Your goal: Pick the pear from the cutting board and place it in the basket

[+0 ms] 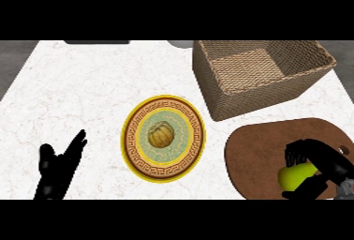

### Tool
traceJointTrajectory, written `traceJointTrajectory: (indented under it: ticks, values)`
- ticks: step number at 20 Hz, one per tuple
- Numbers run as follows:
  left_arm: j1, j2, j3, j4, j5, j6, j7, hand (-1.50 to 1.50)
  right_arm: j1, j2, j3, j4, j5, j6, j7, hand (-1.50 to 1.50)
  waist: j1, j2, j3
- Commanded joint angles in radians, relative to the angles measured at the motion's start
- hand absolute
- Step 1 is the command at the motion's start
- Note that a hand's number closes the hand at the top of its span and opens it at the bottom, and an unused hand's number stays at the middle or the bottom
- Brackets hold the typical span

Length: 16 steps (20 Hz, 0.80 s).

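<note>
A yellow-green pear (294,175) lies on the brown cutting board (266,140) at the lower right. My right hand (326,165) is curled round the pear from the right, fingers over its top and thumb under it, hiding much of it. The woven basket (304,78) stands at the back right, just behind the board, and nothing shows inside it. My left hand (56,171) rests open at the lower left with fingers pointing up, far from the pear.
A yellow-rimmed patterned plate (138,140) with a small ribbed pumpkin-like object (161,134) sits mid-counter, left of the board. A dark object (97,42) and a grey one (180,43) peek in at the back edge.
</note>
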Motion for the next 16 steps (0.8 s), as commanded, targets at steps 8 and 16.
traceJointTrajectory:
  ticks: [8,16]
  values:
    - [-0.004,-0.017,-0.023,0.025,-0.019,0.009,0.056,0.0,-0.135,0.389,0.647,-0.166,0.53,-0.109,0.4,1.5,0.024,0.006,-0.004]
    - [0.027,-0.017,-0.002,0.041,-0.01,-0.001,0.005,0.0,-0.078,0.477,0.59,-0.399,0.195,-0.437,0.466,1.5,-0.001,0.013,0.002]
